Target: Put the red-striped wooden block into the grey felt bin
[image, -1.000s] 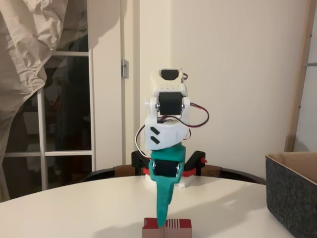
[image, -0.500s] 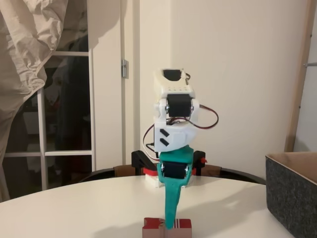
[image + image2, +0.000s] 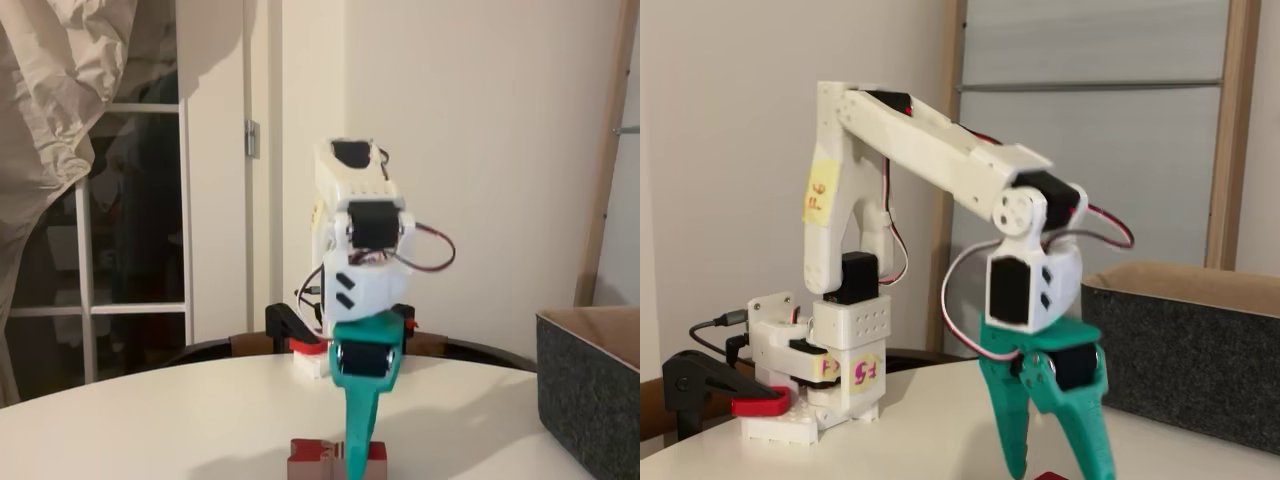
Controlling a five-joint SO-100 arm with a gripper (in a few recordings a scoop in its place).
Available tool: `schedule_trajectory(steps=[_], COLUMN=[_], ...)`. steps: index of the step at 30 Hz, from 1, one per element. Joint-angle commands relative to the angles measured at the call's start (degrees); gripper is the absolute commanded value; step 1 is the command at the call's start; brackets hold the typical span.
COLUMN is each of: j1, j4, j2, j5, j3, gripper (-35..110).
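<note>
The red-striped wooden block lies on the white table at the bottom edge of a fixed view. A sliver of the block also shows at the bottom edge of the other. My green gripper points down at a slant in front of the block's right part and hides its stripes. From the side, the gripper is open, one finger on each side of that red sliver, tips cut off by the frame. The grey felt bin stands to the right, and its wall rises behind the gripper.
The arm's white base with a red and black clamp sits at the table's far side. A glass door and a hanging cloth are behind the table. A wooden frame leans on the wall.
The arm has swung to the right in the fixed view, carrying the gripper from the block's middle over its right part. The block has stayed in place.
</note>
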Motion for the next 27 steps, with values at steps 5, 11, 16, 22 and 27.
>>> schedule_trajectory(steps=[5,11,16,22,27], j1=[-0.2,0.2,0.6,1.1,1.1], j4=[-1.7,-3.5,-5.2,-6.0,-6.3], j2=[-1.7,-3.2,-4.1,-4.4,-4.3], j5=[-0.1,-0.1,-0.3,-2.1,-2.9], j3=[0.0,0.1,0.1,0.1,0.1], gripper=[36,35,33,24,18])
